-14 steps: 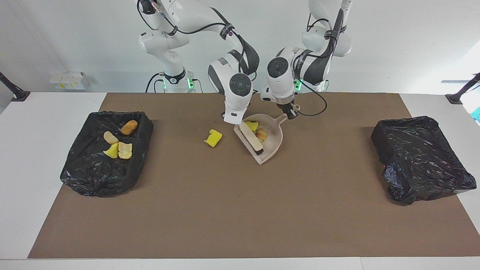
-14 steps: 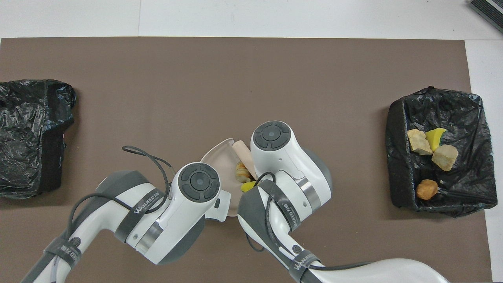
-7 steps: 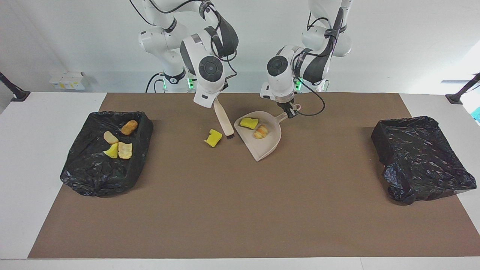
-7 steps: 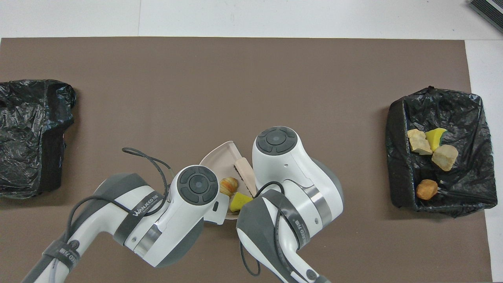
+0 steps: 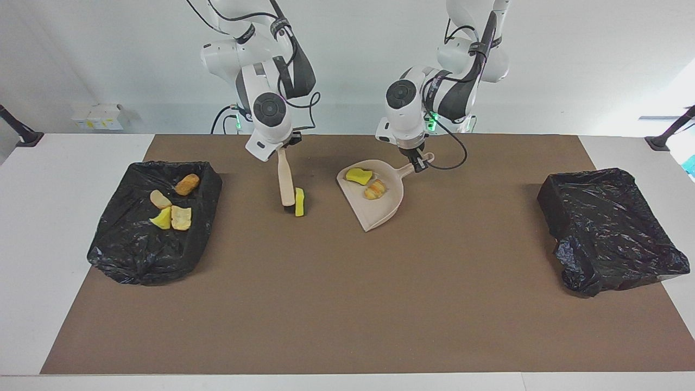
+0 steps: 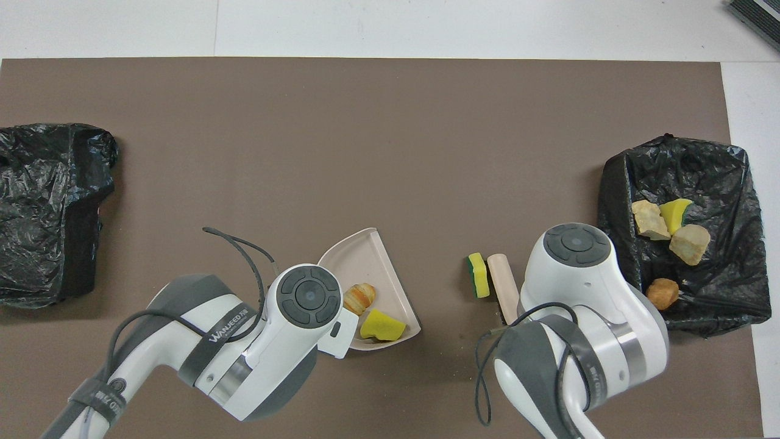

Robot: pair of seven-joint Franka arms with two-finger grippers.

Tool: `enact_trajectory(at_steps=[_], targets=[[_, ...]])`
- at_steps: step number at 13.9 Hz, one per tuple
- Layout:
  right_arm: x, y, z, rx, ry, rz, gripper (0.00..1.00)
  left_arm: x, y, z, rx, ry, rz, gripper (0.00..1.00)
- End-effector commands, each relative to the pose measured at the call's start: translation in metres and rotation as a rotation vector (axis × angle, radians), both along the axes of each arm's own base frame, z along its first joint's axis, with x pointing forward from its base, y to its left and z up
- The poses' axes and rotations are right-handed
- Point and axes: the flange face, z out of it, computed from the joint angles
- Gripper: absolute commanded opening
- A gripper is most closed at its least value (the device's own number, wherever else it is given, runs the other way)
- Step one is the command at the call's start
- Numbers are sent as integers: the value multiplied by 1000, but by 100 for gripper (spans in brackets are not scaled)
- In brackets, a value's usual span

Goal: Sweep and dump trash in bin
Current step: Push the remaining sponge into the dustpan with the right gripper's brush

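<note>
Progress, judged from how things lie: four scraps (image 5: 172, 205) already rest in the black-lined bin (image 5: 136, 255) at the right arm's end of the table. That part of the task appears done.

Using the dustpan (image 5: 380, 209) as the reference point:

- Two scraps lie in the dustpan: a yellow sponge piece (image 5: 359, 176) and a tan bread lump (image 5: 376, 190). They are collected but not yet dumped.
- One green-backed yellow sponge (image 5: 299, 202) stands on edge on the brown mat (image 5: 347, 304), beside the dustpan toward the right arm's end of the table and clear of its open lip. It is not yet swept in.
- The brush (image 5: 284, 182) hangs upright with its lower end touching that loose sponge.

Gripper states:

- The right gripper (image 5: 282, 147) is clamped on the brush handle, over the mat beside the dustpan.
- The left gripper (image 5: 417, 162) is clamped on the dustpan handle at the end nearer the robots.

A second black-lined bin (image 5: 611, 231) sits at the left arm's end of the table; no scraps show in it.

Remaining work, as estimated:

1. Sweep the loose sponge into the dustpan.
2. Carry the dustpan to a bin.
3. Tip out the three scraps.
</note>
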Motion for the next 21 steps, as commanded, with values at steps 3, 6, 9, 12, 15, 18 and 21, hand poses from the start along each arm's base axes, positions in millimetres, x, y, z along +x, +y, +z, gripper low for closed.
enact_trajectory(at_steps=[3,6,9,12,15,18,21], targets=[[-11,-24,-6,14,-81,-7,0,-7,5,-4,-30,-10,-108,0],[-10,5,-27,22,-95,11,0,-7,4,-4,-34,-15,-110,0],[-15,49,-24,67,-113,75,0,-6,5,-5,-34,-13,-107,0],[-20,99,-28,161,-97,54,0,-6,6,-5,-33,-12,-104,0],[-28,136,-34,221,-111,-16,0,-6,7,-5,-33,-12,-104,0],[-23,177,-15,299,-100,-98,0,-6,7,-5,-32,-10,-104,0],[-24,192,2,293,-98,-112,0,-6,7,-5,-32,-10,-104,0]])
